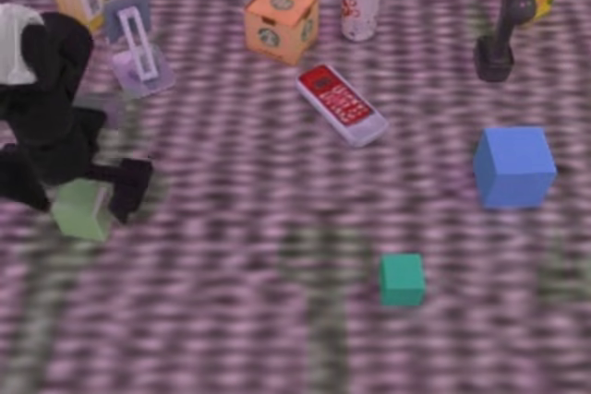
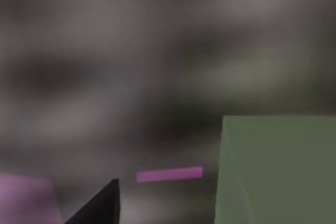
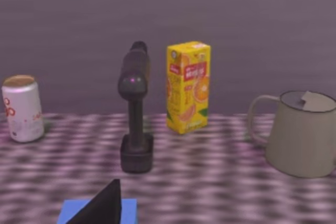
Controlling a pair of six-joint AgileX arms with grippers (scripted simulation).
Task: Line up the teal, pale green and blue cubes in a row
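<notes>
Pale green cube [image 1: 83,210]: table's left, between fingers of my left gripper [image 1: 100,198], jaws straddling it for lift toward others; firm grip not confirmable. Teal cube [image 1: 402,280]: lower centre-right, free. Blue cube [image 1: 513,166]: right side, free. Right gripper [image 3: 100,205]: out of the top view; finger state cannot tell. Row not formed.

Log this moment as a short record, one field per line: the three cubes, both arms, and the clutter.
pale green cube: top view's left side, under the left gripper
teal cube: lower middle, standing alone
blue cube: right side, apart from the teal one
row: not yet formed
left gripper: down at the pale green cube; grasp cannot be told
right arm: out of the top view
clutter: orange box, can, juice carton, black drill-like tool
</notes>
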